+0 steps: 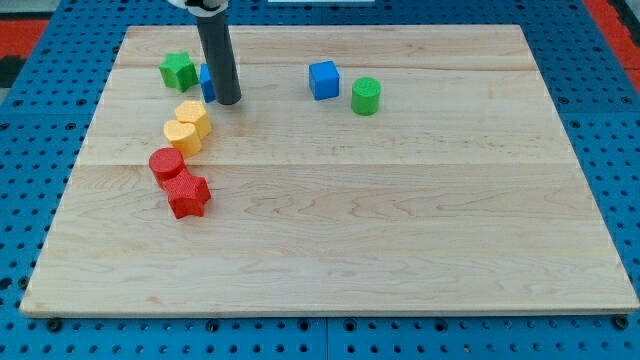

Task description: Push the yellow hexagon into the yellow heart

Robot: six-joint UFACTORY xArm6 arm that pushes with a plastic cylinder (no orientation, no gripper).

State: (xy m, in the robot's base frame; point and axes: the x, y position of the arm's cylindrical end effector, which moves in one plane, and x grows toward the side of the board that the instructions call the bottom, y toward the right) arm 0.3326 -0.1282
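Two yellow blocks touch each other at the view's left. The upper one looks like the yellow hexagon [193, 117]. The lower one looks like the yellow heart [182, 136]. My tip [229, 101] rests on the board just to the upper right of the hexagon, a small gap away from it. The rod partly hides a blue block [206, 82] behind it.
A green star [178, 70] sits at the top left. A red cylinder [166, 163] and a red star [187, 194] lie just below the yellow blocks. A blue cube [323, 79] and a green cylinder [366, 95] sit at top centre. The wooden board [400, 220] lies on a blue pegboard.
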